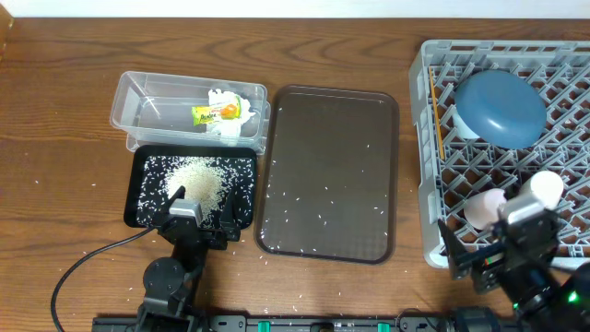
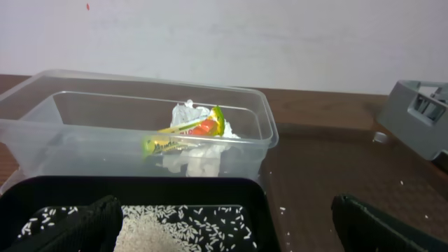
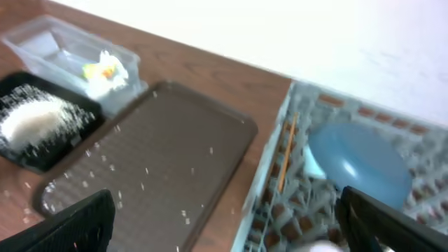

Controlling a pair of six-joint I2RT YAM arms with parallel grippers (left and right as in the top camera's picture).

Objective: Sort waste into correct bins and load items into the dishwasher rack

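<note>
"Wooden table [image 1: 55,111], brown, with a plain wall [image 2: 280,35] behind. Entry one: waste?"

"Clear tub [image 1: 129,101], upper left: crumpled tissue [image 1: 224,97] and snack wrapper [image 1: 214,112] inside. Black tray [image 1: 132,198] just below it: a heap of rice [image 1: 201,180]. Stray grains of it dot the brown serving tray [image 1: 327,138] at centre and the table near the bottom edge."

"Entry two: dishes?"

"Rack [image 1: 426,166], right side: upturned blue bowl [image 1: 502,109], with a white bowl [image 1: 461,124] showing only as a sliver at its left edge. Chopsticks [image 1: 435,115] along the left wall. Pink cup [image 1: 486,208] and white cup [image 1: 539,189] at lower right."

"Step in hand?"

"By my reckoning, the tail end. Loading looks done and the loose grains are what is left. The next move would call for getting those into the black tray — too small to pinch singly, so tipping or sweeping seems likelier."

"Tools?"

"Left gripper [image 2: 224,220]: over the near edge of the black tray, fingers spread wide, nothing between them. Right gripper [image 3: 224,220]: above the rack's lower corner, fingers likewise wide apart — empty."
</note>
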